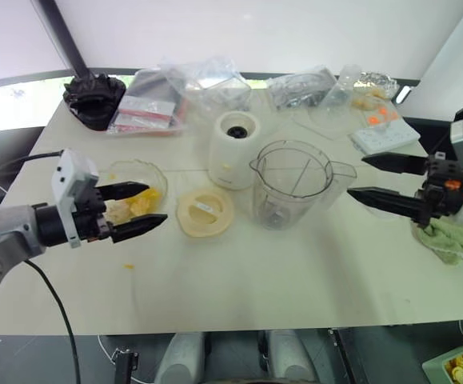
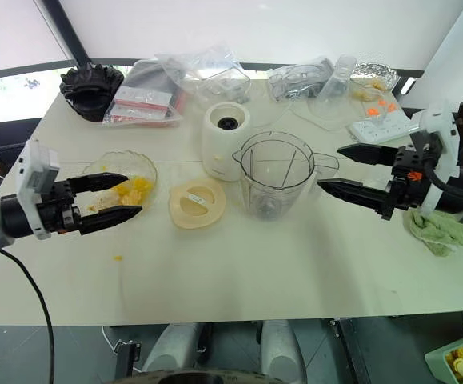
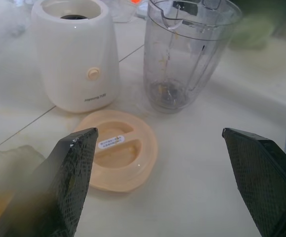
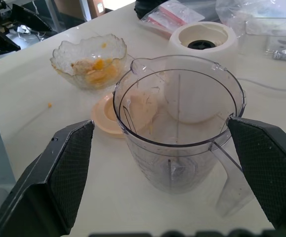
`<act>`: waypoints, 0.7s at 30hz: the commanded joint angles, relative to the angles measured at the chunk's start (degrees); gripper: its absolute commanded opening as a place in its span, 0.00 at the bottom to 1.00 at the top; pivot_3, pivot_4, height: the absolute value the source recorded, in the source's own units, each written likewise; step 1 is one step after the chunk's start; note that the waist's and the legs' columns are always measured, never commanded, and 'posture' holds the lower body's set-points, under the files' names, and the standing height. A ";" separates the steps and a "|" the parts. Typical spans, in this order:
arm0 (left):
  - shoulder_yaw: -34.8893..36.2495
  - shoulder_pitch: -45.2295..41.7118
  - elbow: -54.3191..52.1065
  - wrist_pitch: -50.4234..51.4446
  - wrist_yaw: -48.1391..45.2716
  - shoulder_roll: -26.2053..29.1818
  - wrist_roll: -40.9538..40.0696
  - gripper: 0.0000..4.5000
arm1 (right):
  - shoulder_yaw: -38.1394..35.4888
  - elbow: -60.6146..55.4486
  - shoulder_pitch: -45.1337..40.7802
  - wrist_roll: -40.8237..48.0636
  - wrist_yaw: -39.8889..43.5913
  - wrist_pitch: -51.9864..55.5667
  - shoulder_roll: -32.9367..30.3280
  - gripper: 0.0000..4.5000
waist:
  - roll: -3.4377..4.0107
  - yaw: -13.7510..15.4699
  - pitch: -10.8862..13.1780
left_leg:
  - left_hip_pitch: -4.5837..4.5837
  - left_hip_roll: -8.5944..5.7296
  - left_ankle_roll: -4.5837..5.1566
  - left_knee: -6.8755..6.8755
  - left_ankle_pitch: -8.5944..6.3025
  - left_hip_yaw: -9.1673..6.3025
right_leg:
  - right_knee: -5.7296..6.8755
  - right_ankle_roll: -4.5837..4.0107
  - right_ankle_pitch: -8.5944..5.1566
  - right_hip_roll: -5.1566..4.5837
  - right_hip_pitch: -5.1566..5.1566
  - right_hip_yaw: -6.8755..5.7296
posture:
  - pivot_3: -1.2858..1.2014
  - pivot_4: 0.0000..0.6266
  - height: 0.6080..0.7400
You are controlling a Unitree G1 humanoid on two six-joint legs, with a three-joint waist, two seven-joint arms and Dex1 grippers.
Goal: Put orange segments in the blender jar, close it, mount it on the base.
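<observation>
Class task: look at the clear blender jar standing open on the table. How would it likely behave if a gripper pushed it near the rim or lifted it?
The blender jar is tall, narrower at its foot, and looks empty, so a push near the rim would probably tip it rather than slide it. Its smooth clear plastic wall may be slippery for the fingers. The side handle probably makes it hang slightly lopsided when lifted.

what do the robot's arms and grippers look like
Both arms are grey metal with black cables. The left gripper and right gripper each have two long pointed black fingers with finely textured pads, white boxy wrist modules, and an orange mark on the right.
</observation>
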 commanded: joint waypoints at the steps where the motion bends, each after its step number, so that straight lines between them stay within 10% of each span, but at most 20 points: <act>1: 1.31 -0.18 -1.33 -0.71 -0.63 0.07 -1.48 0.94 | -0.83 -0.73 -1.30 0.27 0.34 -0.51 -0.08 0.99 | 0.00 0.00 0.00 | 0.00 0.00 0.00 0.00 0.00 0.00 | 0.00 0.00 0.00 0.00 0.00 0.00 | 0.52 0.24 1.00; 21: -1.67 -3.06 0.01 -0.13 1.28 1.19 0.77 0.94 | 0.42 -1.06 -2.86 0.11 -1.19 -0.49 1.47 0.99 | 0.00 -0.03 0.00 | 0.01 0.00 0.00 0.01 0.00 0.00 | 0.03 0.01 0.01 0.01 0.00 0.01 | 0.52 0.24 1.00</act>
